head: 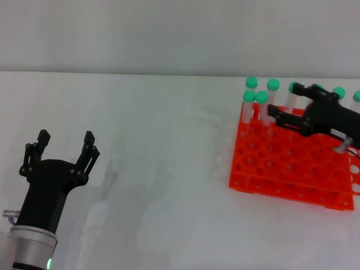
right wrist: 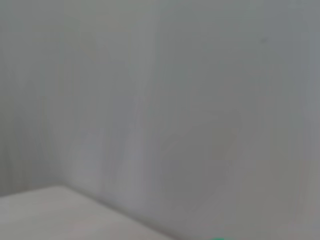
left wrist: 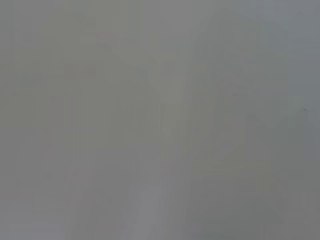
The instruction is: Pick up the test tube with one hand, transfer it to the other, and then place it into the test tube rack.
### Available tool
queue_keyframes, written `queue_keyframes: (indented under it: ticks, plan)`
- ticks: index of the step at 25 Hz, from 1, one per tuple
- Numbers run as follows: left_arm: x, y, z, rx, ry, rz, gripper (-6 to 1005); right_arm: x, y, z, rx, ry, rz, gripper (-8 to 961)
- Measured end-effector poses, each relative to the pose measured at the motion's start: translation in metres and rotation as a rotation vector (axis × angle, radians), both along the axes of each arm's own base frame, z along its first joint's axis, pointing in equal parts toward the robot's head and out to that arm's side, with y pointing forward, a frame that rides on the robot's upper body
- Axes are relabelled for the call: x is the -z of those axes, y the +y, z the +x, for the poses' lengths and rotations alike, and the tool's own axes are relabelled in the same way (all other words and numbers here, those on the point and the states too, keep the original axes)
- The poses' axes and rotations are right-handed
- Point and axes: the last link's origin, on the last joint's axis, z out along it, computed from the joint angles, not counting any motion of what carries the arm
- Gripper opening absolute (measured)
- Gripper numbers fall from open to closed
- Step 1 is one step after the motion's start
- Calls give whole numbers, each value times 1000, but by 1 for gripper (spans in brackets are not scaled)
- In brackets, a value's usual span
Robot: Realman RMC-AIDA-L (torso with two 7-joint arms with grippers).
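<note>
The orange-red test tube rack [head: 281,169] stands on the white table at the right. Several green-capped tubes stand upright in its far rows. My right gripper [head: 282,99] hovers over the rack's far side with its fingers spread. One green-capped test tube [head: 293,88] stands in the rack by the upper fingertip [head: 298,89], between the fingers. My left gripper [head: 64,147] is open and empty over the table at the near left, far from the rack. A sliver of green cap [right wrist: 218,238] shows at the edge of the right wrist view.
The white table [head: 163,169] runs to a pale wall at the back. The left wrist view shows only a blank grey surface. The right wrist view shows the wall and a corner of table [right wrist: 45,215].
</note>
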Motion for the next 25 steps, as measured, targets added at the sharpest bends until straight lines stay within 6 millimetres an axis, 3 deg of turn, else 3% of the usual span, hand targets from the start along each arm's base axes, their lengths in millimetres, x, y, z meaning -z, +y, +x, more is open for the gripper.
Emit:
queue_keyframes:
  ticks: [5,10,18,25]
  plan:
    - [0,0,0,1,3,0,884,-29,-26,35,68,77,134,859]
    - [0,1,0,2,5,0,884,-56,-50,78,193,106,395,851]
    - [-1,2,0,3,5,2,884,-62,-70,124,429,97,568,850]
    - [-1,0,-3,-2,10,1,882,-60,-74,131,472,104,568,850]
